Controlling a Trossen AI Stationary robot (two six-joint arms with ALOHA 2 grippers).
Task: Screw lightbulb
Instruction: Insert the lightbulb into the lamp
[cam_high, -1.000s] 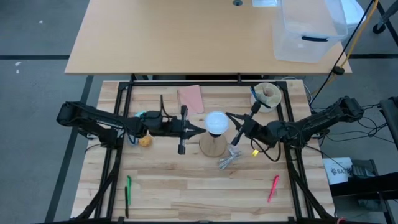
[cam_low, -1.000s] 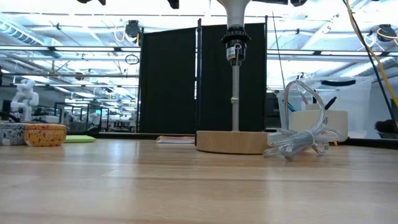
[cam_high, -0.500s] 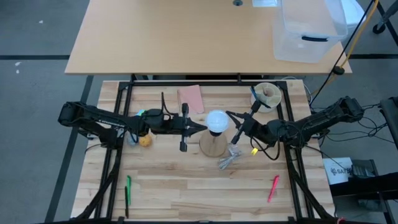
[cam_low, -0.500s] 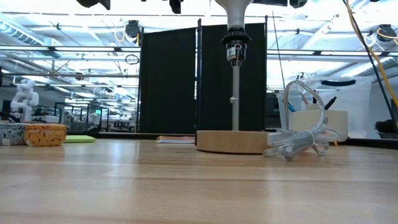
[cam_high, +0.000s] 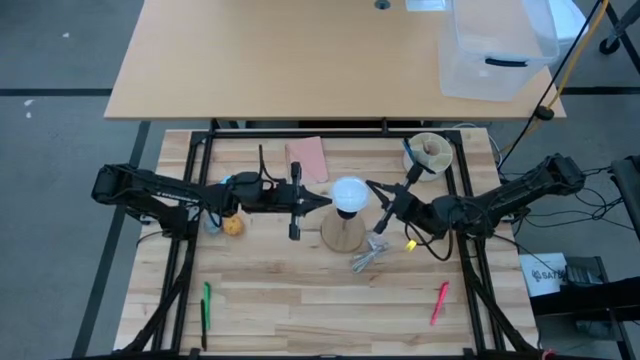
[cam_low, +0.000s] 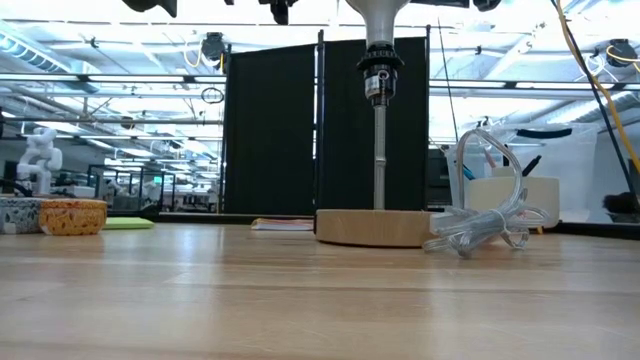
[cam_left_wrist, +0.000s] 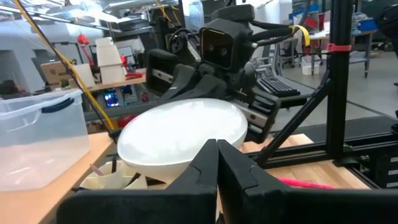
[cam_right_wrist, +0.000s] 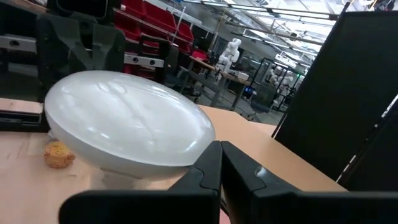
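Two grippers closing in on the lightbulb (cam_high: 348, 194) from opposite sides, above the middle of the slatted wooden table (cam_high: 300, 310). Left gripper (cam_high: 322, 201) reaching in from the left, fingers pressed together with no gap, tips just beside the dome's edge and gripping nothing. Right gripper (cam_high: 373, 188) coming from the right, jaws likewise clenched shut and empty, tips close to the dome; contact impossible to confirm from above. Sitting high, the white dome (cam_left_wrist: 183, 135) filling the left wrist view just past the joined fingertips (cam_left_wrist: 217, 163), with the other arm's camera housing behind it. Showing the same in the right wrist view, the dome (cam_right_wrist: 127, 127) lying just beyond the shut fingers (cam_right_wrist: 214, 167). Standing upright in the low view, the bulb's neck (cam_low: 378, 22) resting in the black socket (cam_low: 377, 78) atop a thin metal stem rising from the round wooden base (cam_low: 372, 227). Lying bundled just beside that base, a clear electrical cord (cam_low: 482, 228). Resting farther out: a small yellow sponge-like lump (cam_high: 234, 226), a pinkish pad (cam_high: 306, 158), a green pen (cam_high: 206, 303), a red pen (cam_high: 439, 302).
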